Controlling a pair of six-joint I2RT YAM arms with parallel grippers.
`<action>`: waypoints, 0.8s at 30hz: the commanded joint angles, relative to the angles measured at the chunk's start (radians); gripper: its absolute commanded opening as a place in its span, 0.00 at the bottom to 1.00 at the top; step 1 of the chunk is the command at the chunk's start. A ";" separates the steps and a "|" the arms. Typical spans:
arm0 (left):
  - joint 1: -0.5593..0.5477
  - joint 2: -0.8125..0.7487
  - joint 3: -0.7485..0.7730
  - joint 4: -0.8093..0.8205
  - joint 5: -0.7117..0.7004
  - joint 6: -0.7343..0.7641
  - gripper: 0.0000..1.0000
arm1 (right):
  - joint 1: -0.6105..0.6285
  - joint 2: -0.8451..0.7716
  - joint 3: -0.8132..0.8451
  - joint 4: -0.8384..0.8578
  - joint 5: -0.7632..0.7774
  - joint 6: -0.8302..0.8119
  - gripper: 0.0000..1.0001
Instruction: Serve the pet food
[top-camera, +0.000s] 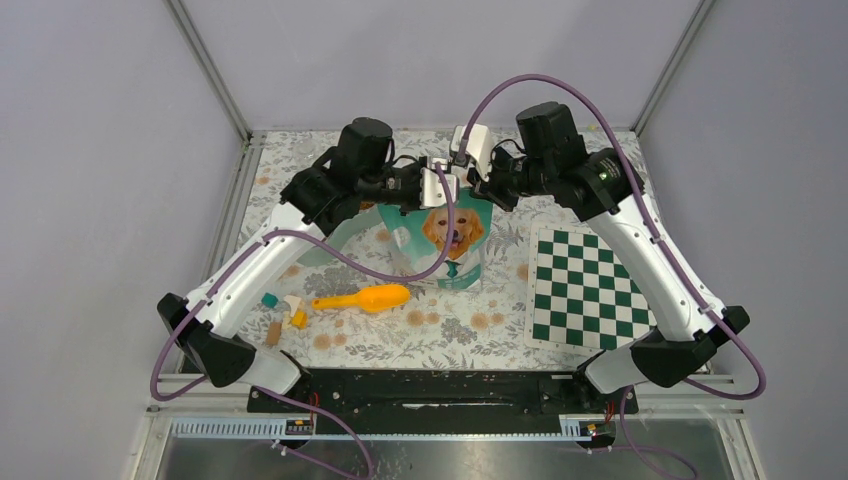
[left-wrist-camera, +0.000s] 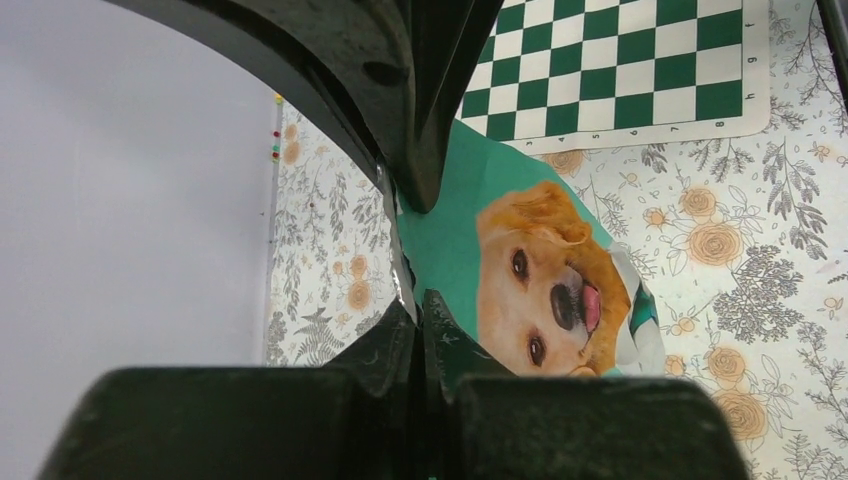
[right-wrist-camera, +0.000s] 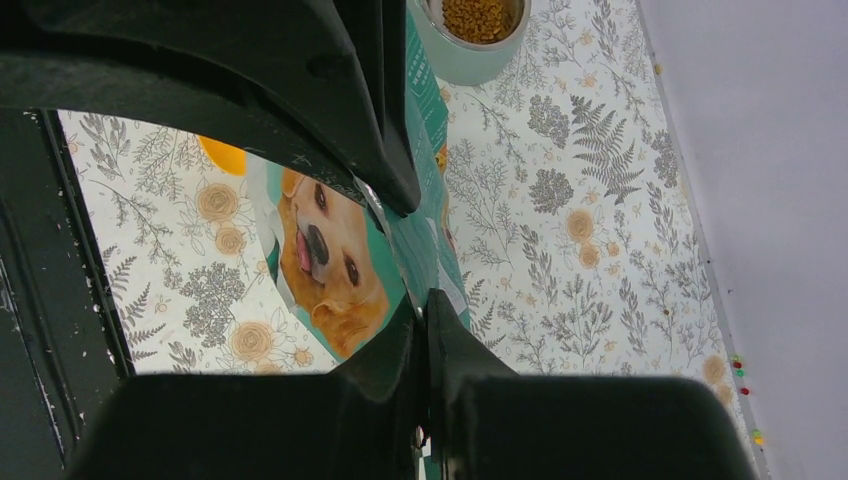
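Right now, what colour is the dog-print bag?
The dog-print bag is teal green, clearest in left wrist view.

The bag (top-camera: 450, 245) is smooth, glossy film, and its edge shows a silvery foil lining where the left claw (left-wrist-camera: 413, 253) pinches it. The left claw and the right claw (right-wrist-camera: 418, 252) are matt black plastic, scuffed and dusty. The pet food (right-wrist-camera: 483, 15) is dry, rough pellets in a smooth, satin-finished bowl (right-wrist-camera: 470, 65). A matt, flower-printed cloth (top-camera: 440, 330) covers the bench. At 4 o'clock from the bag, the chessboard (top-camera: 585, 290) is a flat, matt sheet. At 8 o'clock, the scoop (top-camera: 370, 298) is shiny orange plastic, beside wooden blocks (top-camera: 285, 315), some painted.
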 joint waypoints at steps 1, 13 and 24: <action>-0.010 -0.009 0.034 0.008 -0.072 0.038 0.07 | -0.009 -0.068 0.004 0.144 -0.033 0.019 0.00; 0.064 -0.013 0.096 -0.179 -0.167 0.092 0.00 | -0.021 -0.096 -0.026 0.143 -0.020 0.002 0.00; 0.117 -0.046 0.079 -0.153 -0.186 0.089 0.11 | -0.021 -0.106 -0.032 0.142 -0.011 -0.003 0.00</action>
